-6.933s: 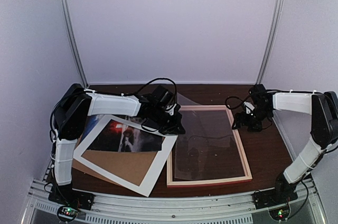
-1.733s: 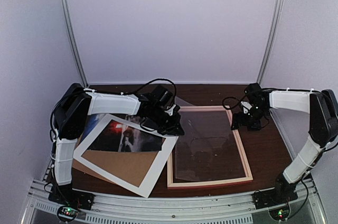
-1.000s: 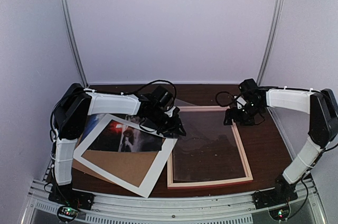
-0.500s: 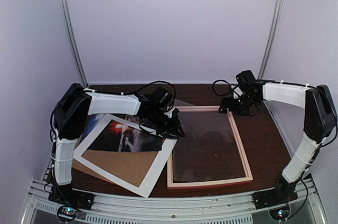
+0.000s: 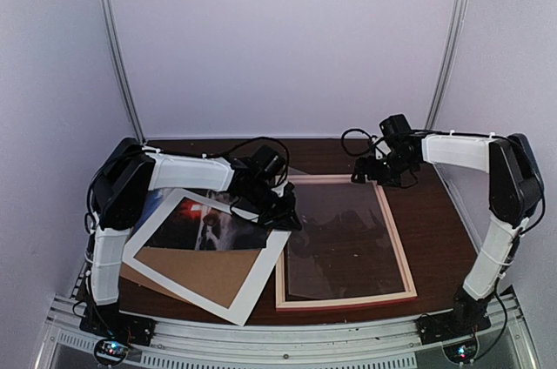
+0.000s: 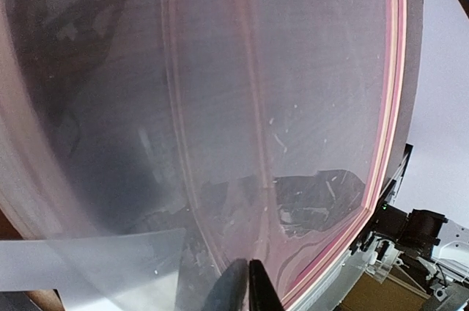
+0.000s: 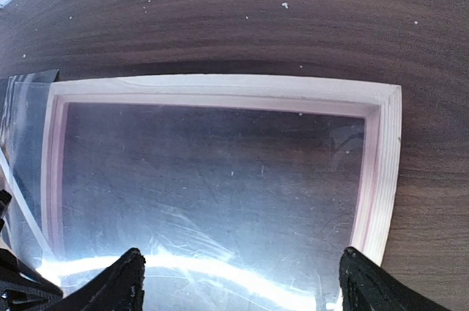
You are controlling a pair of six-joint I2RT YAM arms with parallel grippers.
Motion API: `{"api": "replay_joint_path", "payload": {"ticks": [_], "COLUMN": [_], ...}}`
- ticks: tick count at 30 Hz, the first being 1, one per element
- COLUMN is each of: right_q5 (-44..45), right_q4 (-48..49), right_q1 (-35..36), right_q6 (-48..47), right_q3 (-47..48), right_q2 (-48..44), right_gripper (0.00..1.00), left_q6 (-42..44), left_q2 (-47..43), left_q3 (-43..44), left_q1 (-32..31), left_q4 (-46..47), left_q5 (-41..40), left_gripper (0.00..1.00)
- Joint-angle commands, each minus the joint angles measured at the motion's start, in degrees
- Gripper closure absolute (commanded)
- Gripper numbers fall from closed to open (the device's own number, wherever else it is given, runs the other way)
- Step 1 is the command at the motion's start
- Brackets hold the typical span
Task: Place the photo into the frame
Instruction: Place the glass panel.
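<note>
Pinching a clear sheet (image 5: 338, 234) above the frame (image 5: 397, 251) with the left gripper (image 5: 285, 215) closed; hovering over its far corner, right gripper (image 5: 369, 174) wide open, empty. Beside the frame, under a white mat (image 5: 261, 271): the photo (image 5: 204, 226), likely thin, floppy; best lifted by 1 edge.

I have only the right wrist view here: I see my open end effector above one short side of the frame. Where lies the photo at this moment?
Observer: The photo lies left of the frame, under a white mat; it shows through the far part of the mat's window.
Operator: And the left arm, what does it do?
Observer: The left end effector is at the frame's left side, closed on the edge of a clear sheet that covers the frame.
Operator: Is the backing board in the frame?
Observer: No. The brown backing board is under the mat too, visible in the near part of its window.
</note>
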Motion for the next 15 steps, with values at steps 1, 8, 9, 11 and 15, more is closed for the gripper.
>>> {"api": "replay_joint_path", "payload": {"ticks": [1,8,9,11,15], "right_q5": [0.0,1.7,1.9,2.9,4.5], "right_q4": [3.0,4.0,4.1,4.1,4.1], "right_q1": [0.8,1.7,1.8,2.0,2.4], "right_q6": [-0.3,-1.3,-1.4,-1.8,-2.5], "right_q3": [2.1,4.0,4.2,4.7,5.2], "right_q2": [2.0,5.2,5.6,6.3,7.3], "right_gripper": [0.09,0.09,0.09,0.09,0.09], "left_q6": [-0.3,-1.0,-1.3,-1.6,-1.7], "left_q2": [1.3,2.7,2.8,2.9,3.0], "left_q3": [2.2,3.2,3.3,3.4,4.0], "left_q1": [-0.5,-0.5,-0.5,-0.5,-0.4], "left_q4": [-0.5,-0.9,-0.9,-0.9,-1.4], "left_q5": [1.8,3.7,4.0,4.5,5.2], "left_gripper": [0.92,0.98,1.0,1.0,1.0]}}
